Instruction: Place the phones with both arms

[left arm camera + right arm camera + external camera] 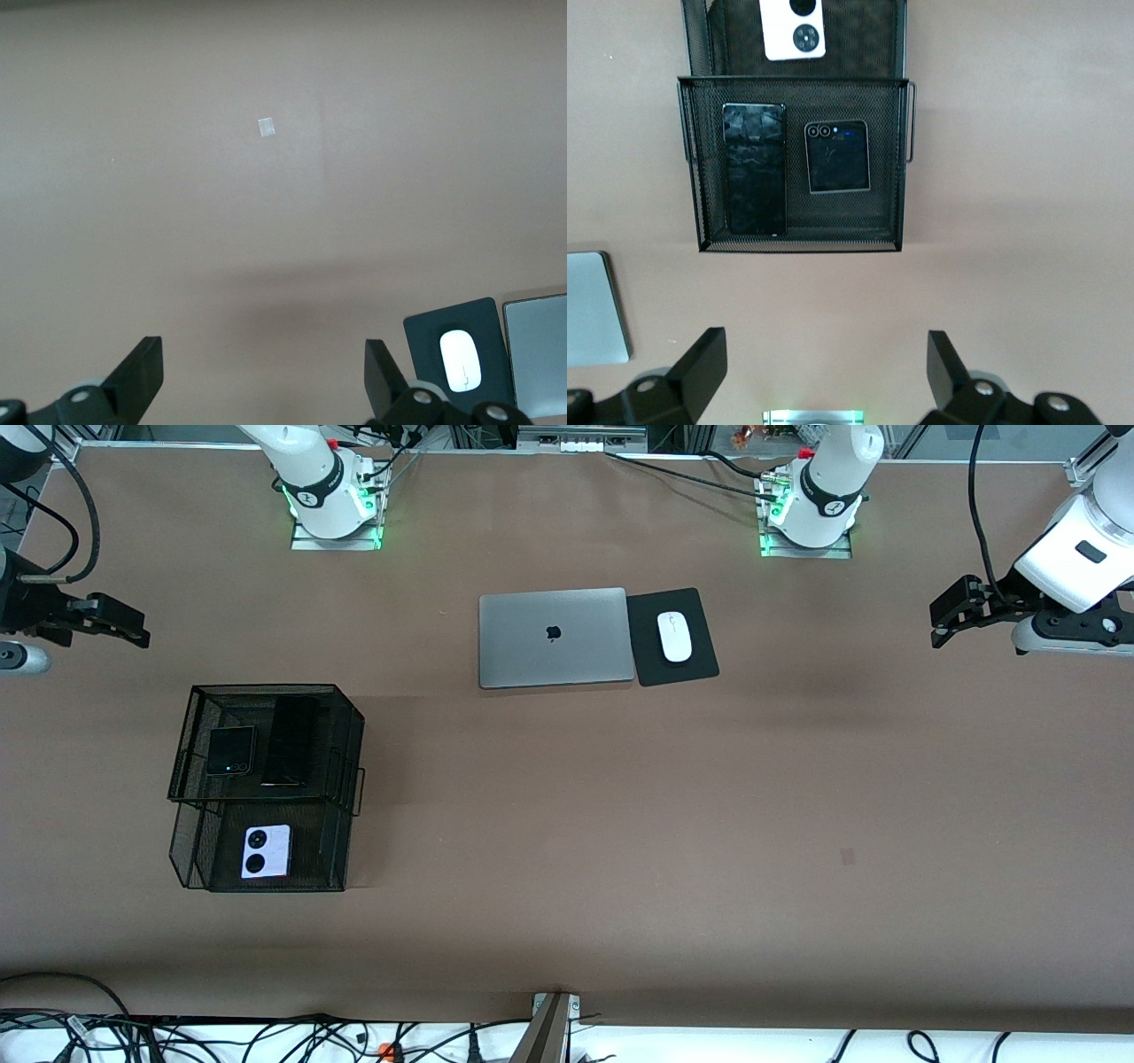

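Note:
A black wire rack (267, 688) with two tiers stands toward the right arm's end of the table. On its upper tier lie the small black folded phone (230, 750) and, beside it, the long slim black phone (288, 741). The lavender-white phone (266, 851) with two black circles lies on the lower tier, nearer to the front camera. All three show in the right wrist view: folded (837, 157), slab (754, 168), lavender-white (793, 28). My right gripper (137, 631) (824, 354) is open and empty, up over the table's end near the rack. My left gripper (939, 622) (263, 363) is open and empty over bare table.
A shut grey laptop (554, 638) lies mid-table, farther from the front camera than the rack. Beside it, toward the left arm's end, a white mouse (674, 636) sits on a black pad (693, 671). A small mark (847, 856) is on the brown tabletop.

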### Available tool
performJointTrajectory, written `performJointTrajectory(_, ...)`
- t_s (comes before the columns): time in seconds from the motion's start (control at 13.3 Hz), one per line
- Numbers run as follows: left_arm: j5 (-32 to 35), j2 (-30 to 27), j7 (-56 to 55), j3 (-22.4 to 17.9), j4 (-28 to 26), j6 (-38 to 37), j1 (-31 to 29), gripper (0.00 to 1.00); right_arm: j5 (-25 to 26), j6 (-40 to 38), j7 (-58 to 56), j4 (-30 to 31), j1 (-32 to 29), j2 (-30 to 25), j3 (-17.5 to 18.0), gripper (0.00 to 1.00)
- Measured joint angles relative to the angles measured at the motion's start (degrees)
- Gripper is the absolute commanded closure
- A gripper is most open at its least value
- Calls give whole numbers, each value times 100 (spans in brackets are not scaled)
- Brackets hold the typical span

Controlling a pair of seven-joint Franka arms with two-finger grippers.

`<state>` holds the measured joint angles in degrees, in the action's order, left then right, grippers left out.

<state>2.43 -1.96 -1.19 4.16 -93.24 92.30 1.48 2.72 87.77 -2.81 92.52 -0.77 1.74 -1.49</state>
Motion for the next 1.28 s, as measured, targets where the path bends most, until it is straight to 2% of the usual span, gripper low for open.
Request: performJointTrajectory(1.28, 0, 0, 0, -11, 0, 0, -1, 0, -225, 305, 46, -46, -51, 2, -10, 0)
